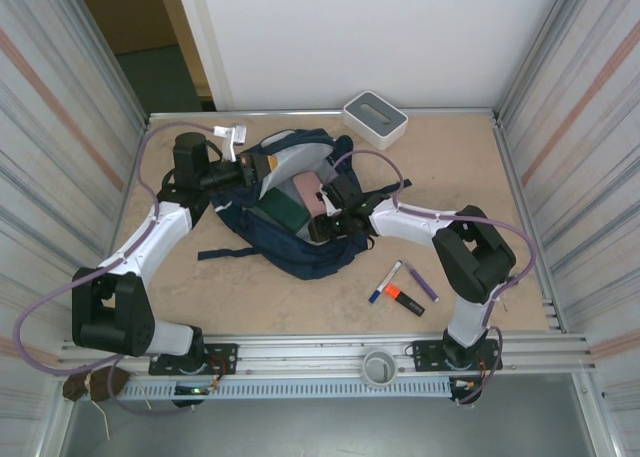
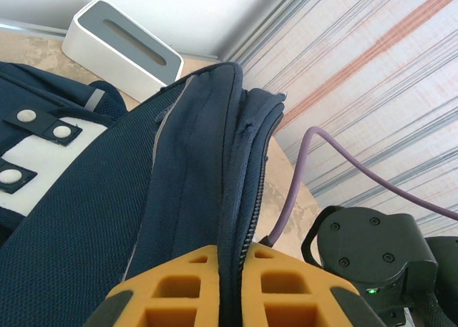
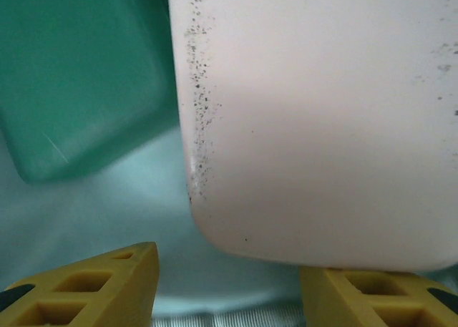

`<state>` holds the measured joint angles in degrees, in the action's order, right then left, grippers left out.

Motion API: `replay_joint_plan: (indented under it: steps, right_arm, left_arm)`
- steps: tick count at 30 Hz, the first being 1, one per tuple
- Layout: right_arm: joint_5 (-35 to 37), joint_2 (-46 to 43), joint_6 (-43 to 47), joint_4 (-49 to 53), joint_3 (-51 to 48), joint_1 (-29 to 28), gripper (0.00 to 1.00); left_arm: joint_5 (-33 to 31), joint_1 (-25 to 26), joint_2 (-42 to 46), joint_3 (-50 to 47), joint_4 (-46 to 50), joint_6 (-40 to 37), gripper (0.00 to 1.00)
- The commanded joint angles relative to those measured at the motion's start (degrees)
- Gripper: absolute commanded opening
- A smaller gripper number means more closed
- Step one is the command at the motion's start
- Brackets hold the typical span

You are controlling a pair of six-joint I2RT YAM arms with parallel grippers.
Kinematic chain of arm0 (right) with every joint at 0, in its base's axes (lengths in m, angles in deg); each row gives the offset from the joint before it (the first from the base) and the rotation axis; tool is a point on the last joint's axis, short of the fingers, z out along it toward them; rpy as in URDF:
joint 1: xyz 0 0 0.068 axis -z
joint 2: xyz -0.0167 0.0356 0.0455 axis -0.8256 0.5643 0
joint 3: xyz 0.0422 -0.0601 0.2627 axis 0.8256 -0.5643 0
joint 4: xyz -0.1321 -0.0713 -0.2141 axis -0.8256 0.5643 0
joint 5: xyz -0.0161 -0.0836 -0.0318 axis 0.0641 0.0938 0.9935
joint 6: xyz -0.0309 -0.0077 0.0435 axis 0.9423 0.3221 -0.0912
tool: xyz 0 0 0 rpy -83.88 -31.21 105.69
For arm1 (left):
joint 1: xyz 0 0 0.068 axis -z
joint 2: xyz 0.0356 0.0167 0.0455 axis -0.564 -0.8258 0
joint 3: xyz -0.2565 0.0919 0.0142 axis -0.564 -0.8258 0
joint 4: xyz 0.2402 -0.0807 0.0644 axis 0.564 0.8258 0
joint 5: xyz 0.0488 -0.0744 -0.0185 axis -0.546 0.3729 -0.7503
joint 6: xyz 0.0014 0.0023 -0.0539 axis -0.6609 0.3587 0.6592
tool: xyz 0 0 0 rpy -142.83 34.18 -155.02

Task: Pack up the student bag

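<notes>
The navy student bag (image 1: 300,252) lies open in the middle of the table, its light lining (image 3: 122,198) showing. My left gripper (image 1: 262,165) is at the bag's upper rim, shut on the zipper edge of the bag's flap (image 2: 193,169), which runs up from between the yellow fingers (image 2: 179,284). My right gripper (image 1: 322,212) is inside the opening, its jaws apart. A pale pink flat item (image 3: 322,119) lies just beyond them, its corner over the right finger (image 3: 358,298). A green item (image 3: 79,69) lies beside it, also inside the bag (image 1: 283,209).
A white-grey box (image 1: 375,119) stands at the back wall. A blue-capped marker (image 1: 385,281), an orange marker (image 1: 404,299) and a dark pen (image 1: 420,283) lie on the table to the right of the bag. Corrugated walls close both sides.
</notes>
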<state>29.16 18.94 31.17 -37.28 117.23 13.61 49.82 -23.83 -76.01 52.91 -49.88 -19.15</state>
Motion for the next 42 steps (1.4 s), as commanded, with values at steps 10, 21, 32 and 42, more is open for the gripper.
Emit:
replay_joint_plan:
  steps: [10, 21, 32, 42]
  right_arm:
    - [-2.95, 6.31, 2.00, -14.21, 9.13, 2.80, 0.52]
    - [3.28, -16.13, 3.07, -7.08, -9.70, 4.08, 0.68]
    - [7.47, -40.30, -7.52, -6.01, -21.56, 16.01, 0.75]
    - [-1.68, -19.19, -6.31, -11.78, -7.35, 1.63, 0.61]
  left_arm:
    - [1.82, 0.31, -0.69, 0.03, -4.27, 0.02, 0.00]
    - [-3.66, 4.17, -2.40, -2.20, -1.01, -5.19, 0.03]
    - [-15.38, 20.96, -3.36, -1.91, 11.45, -21.74, 0.41]
    - [-32.83, 6.80, 14.00, -12.09, 8.10, -9.19, 0.71]
